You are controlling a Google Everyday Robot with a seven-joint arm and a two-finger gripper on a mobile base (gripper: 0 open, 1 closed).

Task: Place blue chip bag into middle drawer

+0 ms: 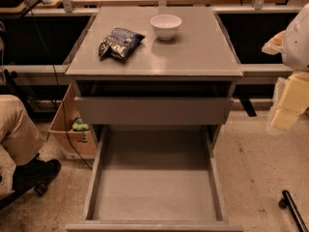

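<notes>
Your gripper (288, 111) hung right of the cabinet (203, 54); on top, chip bag (119, 43) lay left of bowl (166, 26), middle drawer (154, 190) below.

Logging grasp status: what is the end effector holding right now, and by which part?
Nothing visible: the end effector hangs at the picture's right edge, while the blue chip bag lies untouched on the cabinet top.

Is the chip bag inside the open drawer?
No, the chip bag lies on the cabinet top beside the bowl; the gripper hangs at the right edge.
</notes>
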